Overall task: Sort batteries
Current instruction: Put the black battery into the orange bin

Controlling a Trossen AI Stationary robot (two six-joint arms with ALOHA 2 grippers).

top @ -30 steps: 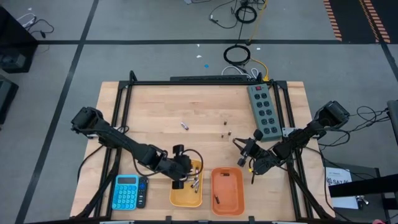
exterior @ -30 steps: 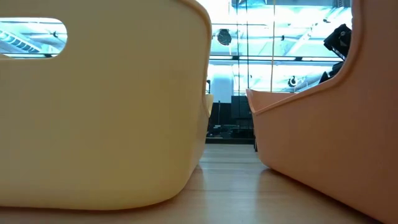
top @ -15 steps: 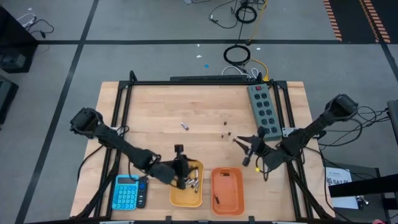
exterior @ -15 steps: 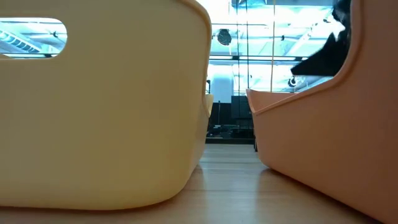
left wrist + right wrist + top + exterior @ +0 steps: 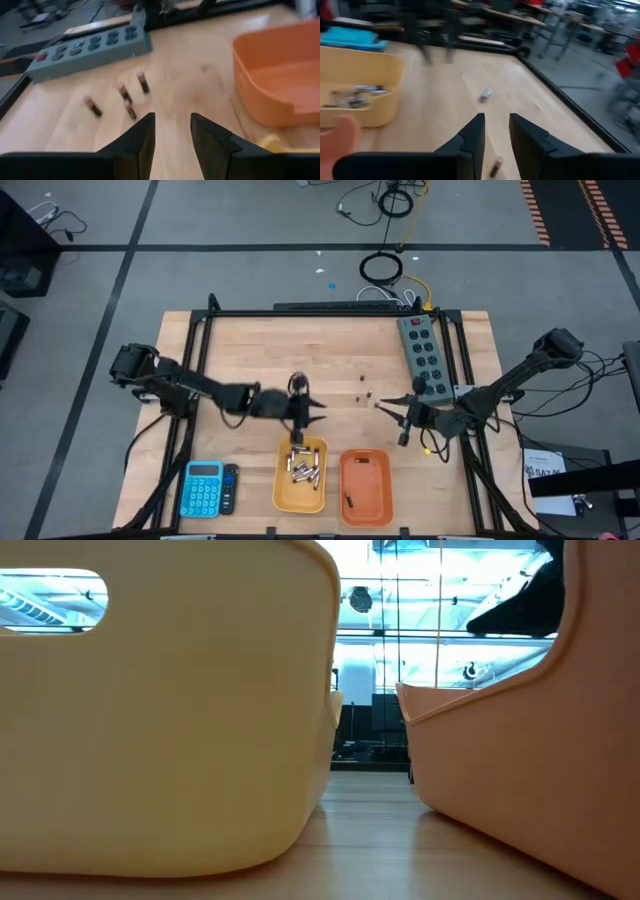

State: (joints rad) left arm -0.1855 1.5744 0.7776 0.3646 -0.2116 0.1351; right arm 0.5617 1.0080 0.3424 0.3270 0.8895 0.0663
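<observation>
I have the left hand (image 5: 304, 412) hovering over the wooden desk (image 5: 250, 350) just past the far rim of the yellow bin (image 5: 300, 477). In its wrist view the two fingers (image 5: 141, 142) stand a little apart with nothing between them. Ahead of them lie four small dark batteries (image 5: 125, 94) on the bare wood, near the grey power strip (image 5: 90, 50), with the orange bin (image 5: 280, 75) off to one side.

My right hand (image 5: 403, 420) hangs above the desk between the power strip (image 5: 423, 358) and the orange bin (image 5: 365, 485), its fingers (image 5: 472, 137) also slightly parted and empty. One dark battery (image 5: 495, 167) lies just beyond them, and a silvery battery (image 5: 485, 94) rests alone farther out on the wood.

From above, the yellow bin holds a heap of silvery batteries (image 5: 303, 467); the orange bin holds one dark battery (image 5: 349, 501). The blue calculator (image 5: 204, 487) sits beside the yellow bin. At desk level I see the two bin walls (image 5: 160, 710).
</observation>
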